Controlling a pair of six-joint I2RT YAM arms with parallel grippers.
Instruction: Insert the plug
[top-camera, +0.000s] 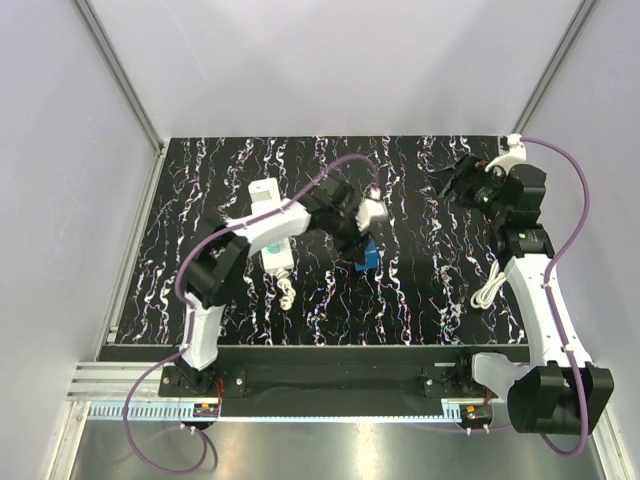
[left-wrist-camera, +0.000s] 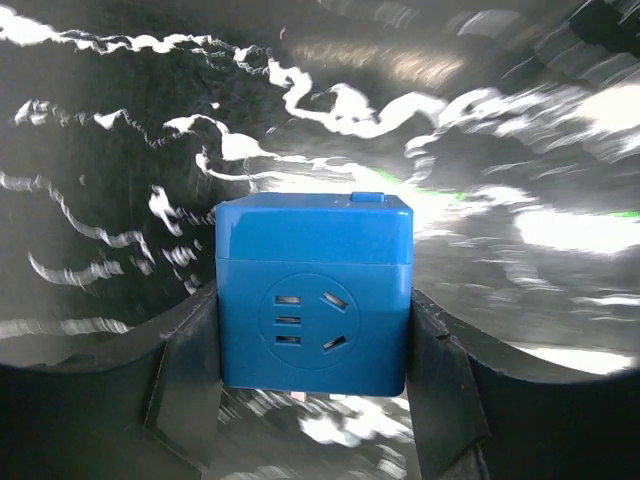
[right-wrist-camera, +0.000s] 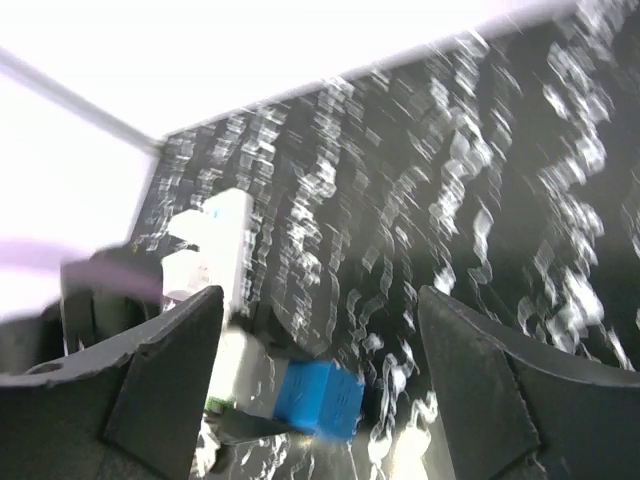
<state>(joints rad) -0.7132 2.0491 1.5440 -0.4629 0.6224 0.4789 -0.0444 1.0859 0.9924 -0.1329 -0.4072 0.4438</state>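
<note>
My left gripper (top-camera: 362, 250) is shut on a blue cube plug (top-camera: 368, 258) near the middle of the black marbled table. In the left wrist view the cube (left-wrist-camera: 313, 295) sits between both fingers (left-wrist-camera: 190, 380), with its socket face towards the camera and metal pins just showing under it. A white power strip (top-camera: 272, 225) lies to the left of the cube, partly under the left arm. My right gripper (top-camera: 455, 180) is open and empty, raised at the back right. Its wrist view shows the cube (right-wrist-camera: 320, 400) and the strip (right-wrist-camera: 225, 240) far below its gripper (right-wrist-camera: 320, 300).
A coiled white cable (top-camera: 488, 290) lies on the table (top-camera: 420, 300) at the right, beside the right arm. A short white cord (top-camera: 287, 290) trails from the strip's near end. Grey walls and metal frame rails enclose the table.
</note>
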